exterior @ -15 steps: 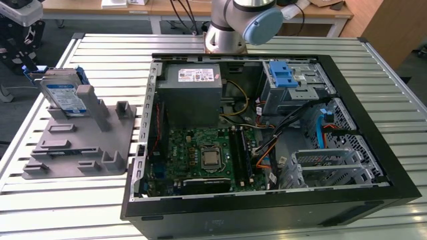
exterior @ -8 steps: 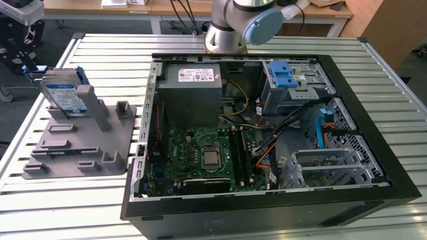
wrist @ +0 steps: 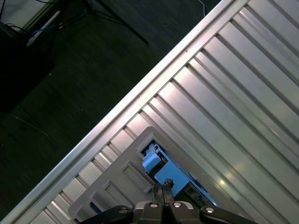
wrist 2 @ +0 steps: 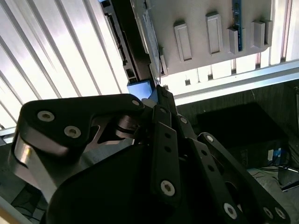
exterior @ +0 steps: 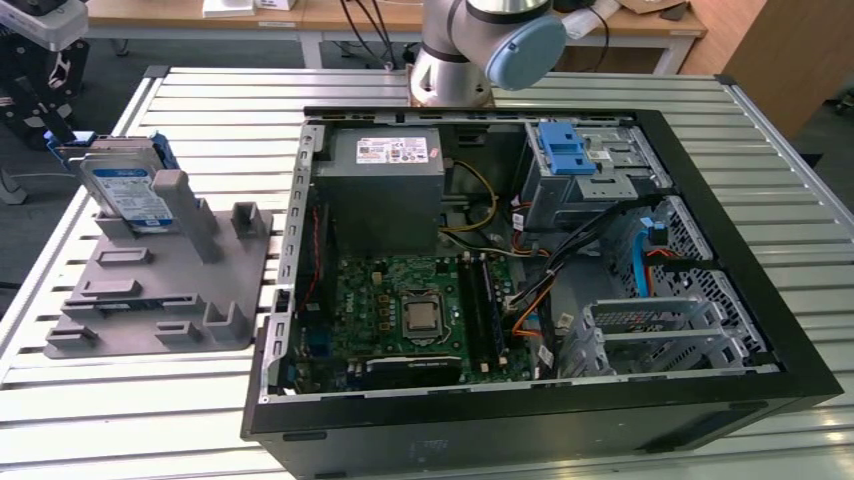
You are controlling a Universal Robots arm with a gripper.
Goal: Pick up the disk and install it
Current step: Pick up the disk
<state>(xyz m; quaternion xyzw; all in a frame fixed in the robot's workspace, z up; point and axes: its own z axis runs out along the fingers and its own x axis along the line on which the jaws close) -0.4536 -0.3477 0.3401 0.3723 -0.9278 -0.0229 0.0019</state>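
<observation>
On the slatted metal surface (exterior: 134,420), the disk (exterior: 127,190) stands on edge in a grey holder (exterior: 160,300) at the exterior view's left, well apart from the open computer case (exterior: 534,415). The pick-up step looks to be in hand and not yet done. In the first wrist view the pincer (wrist: 166,185) hangs above the disk's blue-framed top edge, pointing down at it, with its tips together and nothing between them. By the look of it, a grasp calls for the tips to part and straddle that thin edge squarely, clear of the holder's upright posts. The arm (exterior: 461,50) rises from its base at the surface's far side, with its wrist over the holder.
</observation>
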